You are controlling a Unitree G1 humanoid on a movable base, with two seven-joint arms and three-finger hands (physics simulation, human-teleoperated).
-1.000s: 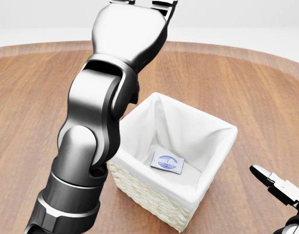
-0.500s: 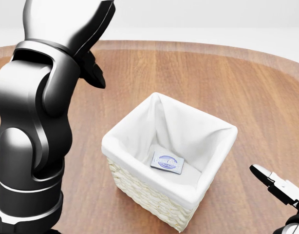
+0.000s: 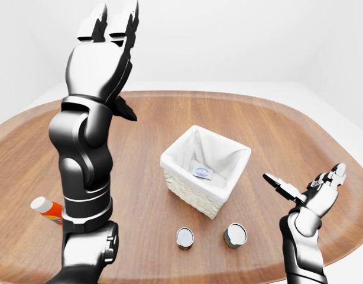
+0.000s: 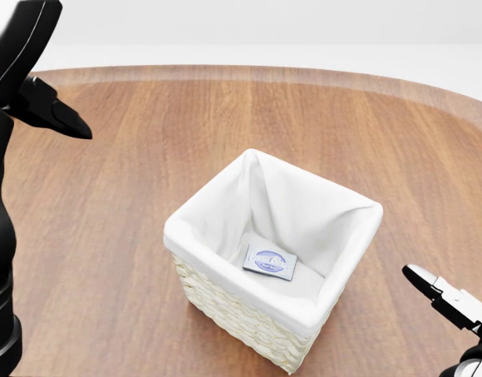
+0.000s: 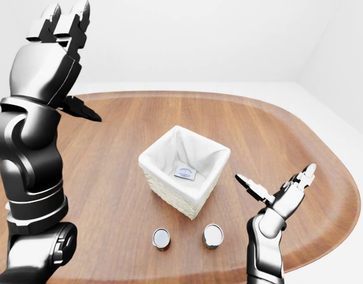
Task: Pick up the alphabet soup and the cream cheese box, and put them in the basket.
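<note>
Left hand (image 3: 107, 26) raised high above the counter's (image 3: 288, 136) left part, fingers spread, holding nothing; right hand (image 3: 314, 189) open, empty, near the right edge. Cream cheese box (image 4: 269, 261) lies flat inside the basket (image 4: 225, 302) mid-counter. Two cans (image 3: 185, 237) (image 3: 235, 234) stand near the counter's bottom edge, just below the basket.

No text can be read anywhere. The cream cheese box (image 4: 269, 261), lying flat inside the basket (image 4: 225, 302), bears a blue oval logo with pale lettering too small and blurred to make out. The two cans (image 3: 185, 237) below the basket in the left-eye view show no legible label.
</note>
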